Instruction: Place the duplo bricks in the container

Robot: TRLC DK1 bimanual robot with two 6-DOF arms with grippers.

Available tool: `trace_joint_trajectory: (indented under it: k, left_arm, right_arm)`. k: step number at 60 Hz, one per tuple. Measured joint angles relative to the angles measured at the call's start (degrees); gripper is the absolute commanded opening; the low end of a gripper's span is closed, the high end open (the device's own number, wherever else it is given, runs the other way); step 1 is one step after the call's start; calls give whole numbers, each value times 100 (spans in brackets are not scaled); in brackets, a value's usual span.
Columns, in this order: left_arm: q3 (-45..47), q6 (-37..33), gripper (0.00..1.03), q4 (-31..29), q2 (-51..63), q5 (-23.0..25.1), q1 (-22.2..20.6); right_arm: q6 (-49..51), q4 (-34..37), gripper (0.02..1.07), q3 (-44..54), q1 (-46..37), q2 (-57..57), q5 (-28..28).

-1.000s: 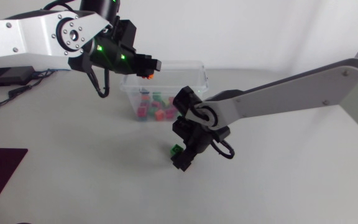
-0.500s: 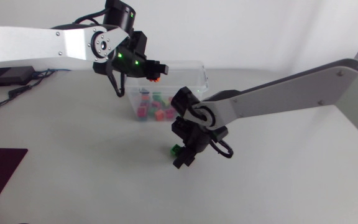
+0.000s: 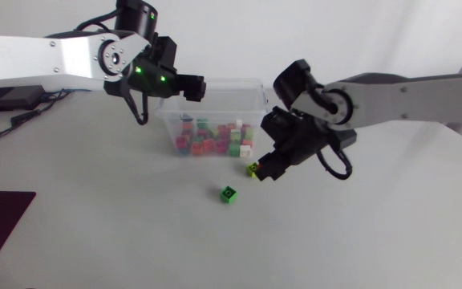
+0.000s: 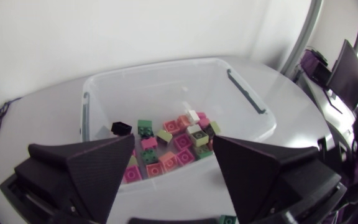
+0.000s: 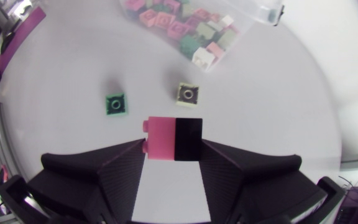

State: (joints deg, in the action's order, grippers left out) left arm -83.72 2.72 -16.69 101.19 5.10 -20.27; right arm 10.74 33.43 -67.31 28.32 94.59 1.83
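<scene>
Right arm up, bricks between jaws

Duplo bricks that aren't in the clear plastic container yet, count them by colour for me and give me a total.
green square brick, lying loose: 1
pale yellow-green square brick, lying loose: 1
pink brick, held in the fingers of the right gripper: 1
black brick, joined to the pink one: 1
Total outside the clear plastic container: 4

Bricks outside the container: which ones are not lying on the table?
The joined pink and black bricks, held in the right gripper; the green brick and yellow-green brick lie loose on the table.
</scene>
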Motion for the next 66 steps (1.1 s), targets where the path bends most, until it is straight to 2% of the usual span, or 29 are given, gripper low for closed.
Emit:
trace_joint_trajectory:
  k: [13,27,47,66]
  left_arm:
    - [756,-835,95,-535,-1043,568,-81]
    - [1633,-1766,94,-1073,-1200,1110,-332]
    - [2229,-2302,93,-1130,-1198,1228,-737]
    - [2317,-2424,93,-1123,-909,1244,-811]
  right_arm:
    - [-22,44,33,-651,-448,-168,168]
    - [-153,-116,33,-1359,-474,-153,234]
    - [-199,-796,33,-1906,-393,284,251]
    - [-199,-1534,33,-1952,-170,815,247]
